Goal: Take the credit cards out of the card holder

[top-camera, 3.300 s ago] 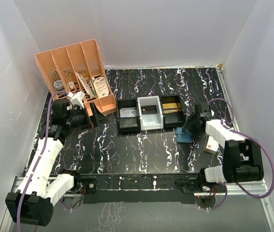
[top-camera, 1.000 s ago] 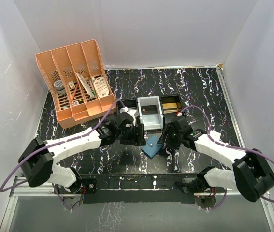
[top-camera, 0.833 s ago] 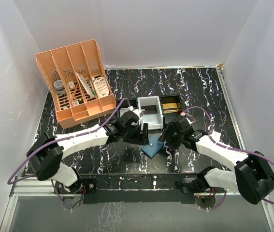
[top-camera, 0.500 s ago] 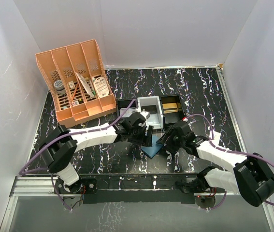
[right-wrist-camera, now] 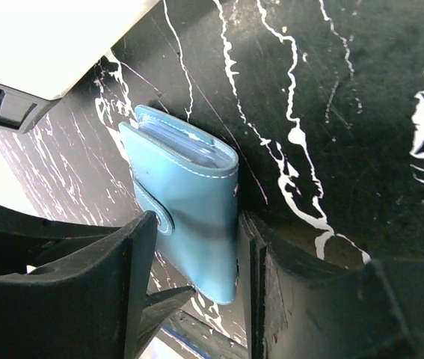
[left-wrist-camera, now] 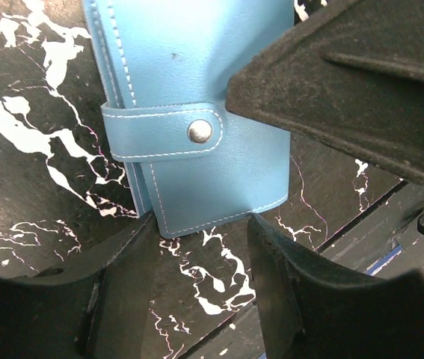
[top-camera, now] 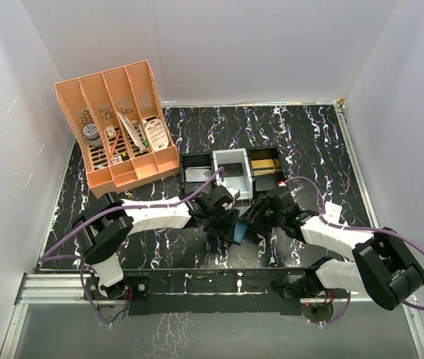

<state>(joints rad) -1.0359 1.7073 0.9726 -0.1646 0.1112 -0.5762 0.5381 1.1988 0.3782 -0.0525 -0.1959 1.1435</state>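
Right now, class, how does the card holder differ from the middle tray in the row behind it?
The card holder is teal-blue; the middle tray is white. The card holder is folded shut, its snap strap fastened; the middle tray is open-topped. The card holder is between the closing fingers of the right gripper, not yet gripped; the middle tray stands free between two black trays. Both are rectangular.

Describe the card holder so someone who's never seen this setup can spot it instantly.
On the black marbled table, look just in front of the row of three trays, where the left gripper and right gripper meet. The card holder sits between them: a small folded wallet, the only teal-blue thing there, with white stitching and a strap closed by a silver snap.
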